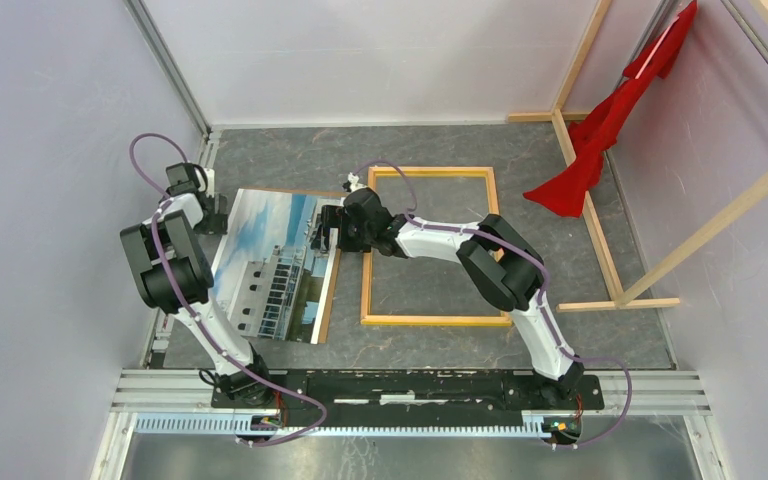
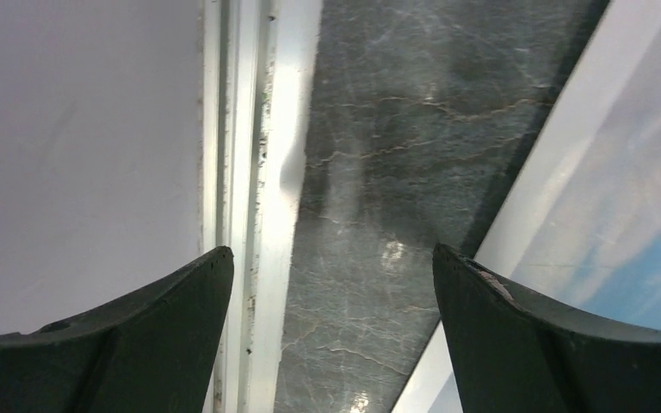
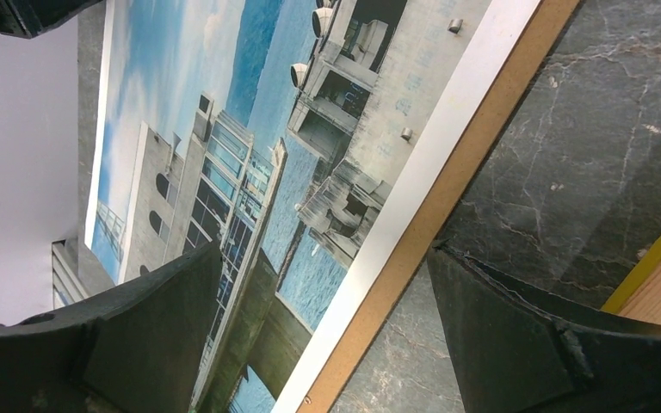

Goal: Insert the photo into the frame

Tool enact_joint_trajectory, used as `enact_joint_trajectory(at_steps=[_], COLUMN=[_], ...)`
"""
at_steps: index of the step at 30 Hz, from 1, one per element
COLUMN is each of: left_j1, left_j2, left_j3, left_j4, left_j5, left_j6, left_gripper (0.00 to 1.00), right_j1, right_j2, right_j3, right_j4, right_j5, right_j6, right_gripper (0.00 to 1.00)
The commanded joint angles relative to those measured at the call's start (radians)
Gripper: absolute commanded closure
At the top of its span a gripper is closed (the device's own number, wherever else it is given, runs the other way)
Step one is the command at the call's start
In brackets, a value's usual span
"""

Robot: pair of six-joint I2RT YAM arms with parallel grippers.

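Grey surface (image 1: 290, 150), left of centre: the photo (image 1: 270, 260) is being flanked by left tool (image 2: 331, 258) and right tool (image 3: 325, 251), both released and empty, and pinching print with brown backing (image 3: 491, 129) is being advised.

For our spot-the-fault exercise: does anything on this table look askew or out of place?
The photo lies left of the frame, turned at an angle to it, so their edges are not parallel. A brown backing sheet peeks out along the photo's edge nearest the frame. Nothing looks torn or spilled.
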Motion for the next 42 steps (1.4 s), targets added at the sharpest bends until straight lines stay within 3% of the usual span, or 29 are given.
enact_joint_trajectory(at_steps=[1,22,30,42], left_j1=[-0.011,-0.069,-0.070,-0.072], left_j2=[-0.011,-0.089,-0.091,-0.077], left_j3=[-0.025,-0.079,-0.063,-0.081], left_j4=[-0.065,-0.067,-0.058,-0.051], left_j5=[0.095,0.095,0.057,0.062], left_j6=[-0.040,-0.031,-0.013,-0.002], left_gripper=[0.08,0.08,0.08,0.08], right_j1=[0.006,-0.039,-0.070,-0.100], right_j2=[0.049,0.013,0.069,0.120], right_j3=[-0.063,-0.139,0.020,0.072], right_j4=[-0.148,-0.080,-0.238,-0.257], right_j5=[-0.036,-0.056,0.036,0.103], right_j6=[0.028,0.054,-0.028,-0.016], right_gripper=[0.02,0.02,0.02,0.02])
